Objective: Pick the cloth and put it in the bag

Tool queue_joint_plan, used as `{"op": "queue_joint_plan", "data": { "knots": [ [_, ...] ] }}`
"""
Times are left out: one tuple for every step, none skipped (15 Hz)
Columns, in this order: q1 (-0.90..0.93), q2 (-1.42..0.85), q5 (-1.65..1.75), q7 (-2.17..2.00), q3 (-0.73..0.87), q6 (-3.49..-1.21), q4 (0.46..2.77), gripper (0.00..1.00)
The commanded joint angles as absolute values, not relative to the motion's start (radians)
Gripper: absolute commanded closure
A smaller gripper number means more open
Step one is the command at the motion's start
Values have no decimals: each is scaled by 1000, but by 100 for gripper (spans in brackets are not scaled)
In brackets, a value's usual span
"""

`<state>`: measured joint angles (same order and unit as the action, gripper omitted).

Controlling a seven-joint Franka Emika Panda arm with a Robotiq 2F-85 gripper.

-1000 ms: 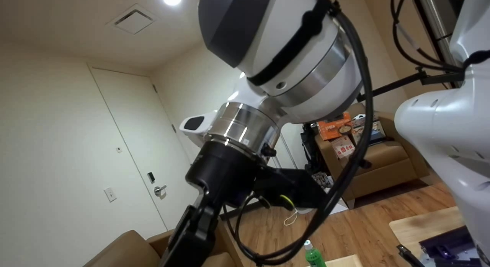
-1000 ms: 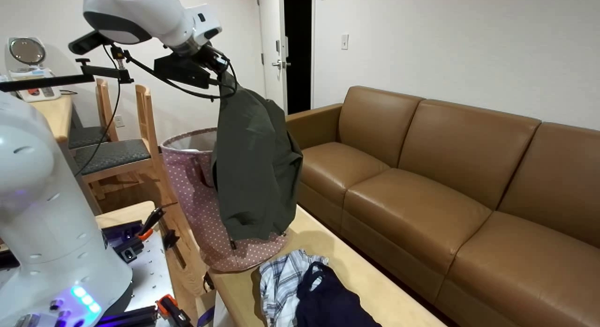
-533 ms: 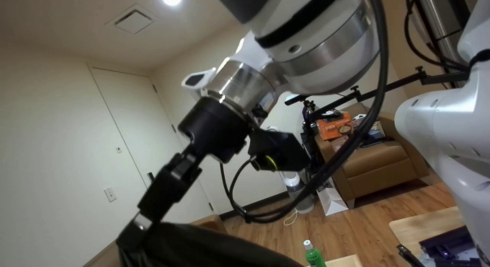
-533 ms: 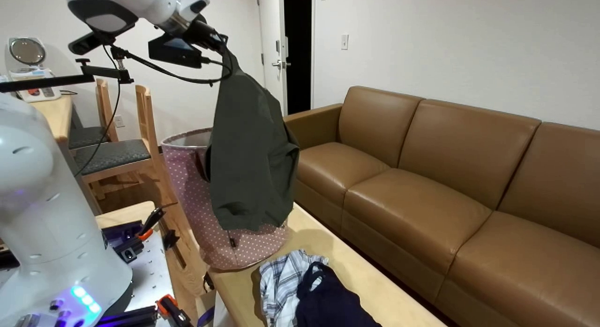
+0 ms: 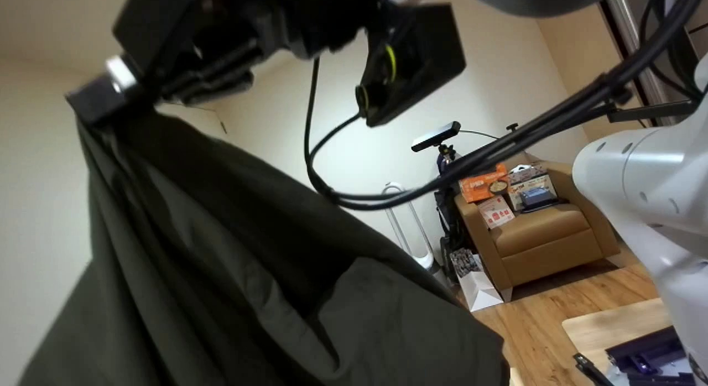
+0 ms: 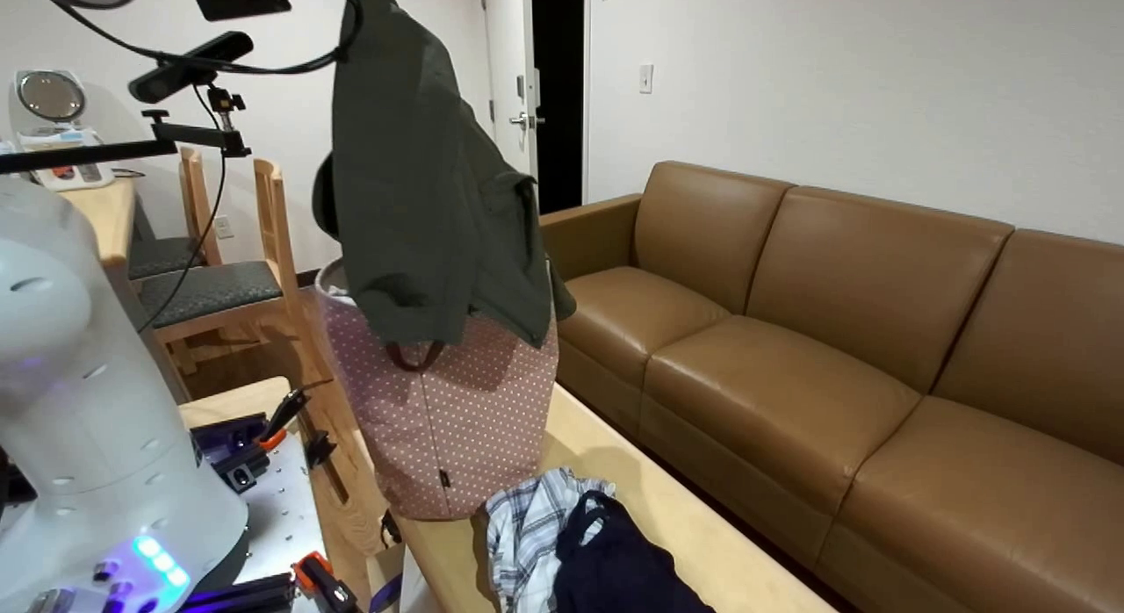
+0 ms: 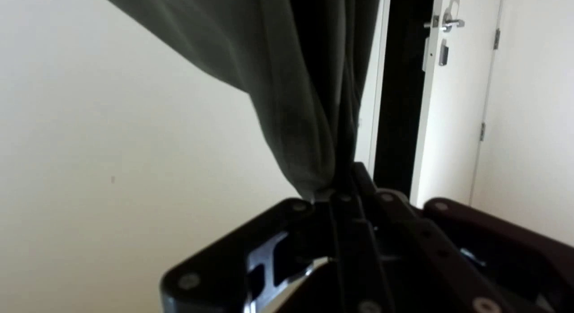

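A dark green-grey cloth [image 6: 413, 183] hangs from my gripper [image 5: 105, 101], which is shut on its top end. The cloth also shows in an exterior view [image 5: 249, 264] and in the wrist view [image 7: 291, 80], bunched at the fingertips [image 7: 345, 183]. The bag [image 6: 474, 420] is a tall pink fabric basket with white dots and a brown handle, upright on the table. The cloth hangs in front of the bag's upper part and hides most of its opening. Its lower hem is below the bag's rim level, near the handle.
A plaid shirt [image 6: 527, 530] and a navy garment [image 6: 623, 569] lie beside the bag on the wooden table [image 6: 650, 472]. A brown sofa [image 6: 746, 358] stands behind. A camera on a stand [image 6: 189, 68] is near the arm. An armchair [image 5: 547, 236] holds boxes.
My gripper has risen and moved toward the robot's base, carrying the cloth upward. The hem has lifted from low on the bag to near its handle. The bag has shifted slightly.
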<state>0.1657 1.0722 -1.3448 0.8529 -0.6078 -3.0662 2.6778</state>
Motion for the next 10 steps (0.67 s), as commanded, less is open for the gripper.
{"op": "queue_joint_plan", "data": {
  "knots": [
    [183,1147,-1264,838,-635,-2995,2567,96],
    [184,1146,-1249,833,-646,-2972,2521,96],
    [183,1106,-1257,842,-653,-2963,2478,96],
    [198,1087,-1271,862,-643,-2942,2455,97],
    [209,1044,-1311,893,-636,-2946,2446,97],
    [210,1033,-1327,906,-626,-2934,2451,97],
    [235,998,-1373,946,-603,-2948,2478,96],
    [252,975,-1414,977,-580,-2951,2492,97],
    [288,952,-1490,1040,-535,-2950,2529,97],
    [304,934,-1560,1096,-499,-2929,2542,97]
  ]
}}
